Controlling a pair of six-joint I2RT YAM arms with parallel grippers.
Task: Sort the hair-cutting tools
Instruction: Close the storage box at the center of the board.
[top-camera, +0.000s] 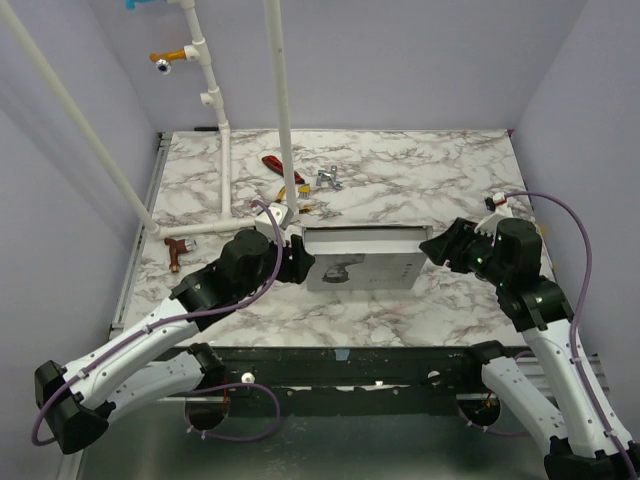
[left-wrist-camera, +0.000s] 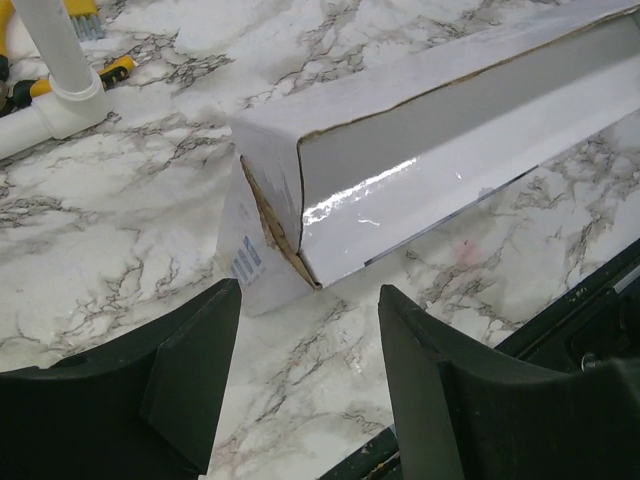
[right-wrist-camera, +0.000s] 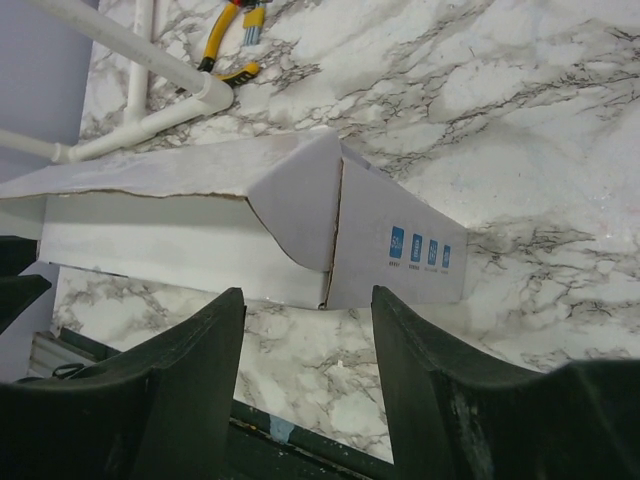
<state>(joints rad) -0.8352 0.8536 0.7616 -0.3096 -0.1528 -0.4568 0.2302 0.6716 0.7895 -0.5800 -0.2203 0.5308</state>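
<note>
The hair-cutting tools are out of view. A white cardboard box (top-camera: 360, 258) lies in the middle of the marble table, with a grey product picture on its near face. Its lid flap is lifted along the long side, and what it holds is hidden. My left gripper (top-camera: 298, 262) is open just off the box's left end (left-wrist-camera: 270, 240), with nothing between its fingers (left-wrist-camera: 308, 290). My right gripper (top-camera: 432, 245) is open just off the right end (right-wrist-camera: 400, 235), where blue squares are printed, and its fingers (right-wrist-camera: 306, 292) are empty too.
White PVC pipes (top-camera: 225, 150) rise from the table behind the box. Red-handled pliers (top-camera: 272, 162), a yellow-handled tool (top-camera: 290, 185) and a small metal piece (top-camera: 327, 178) lie beyond them. A reddish-brown T-shaped piece (top-camera: 177, 245) sits at the left edge.
</note>
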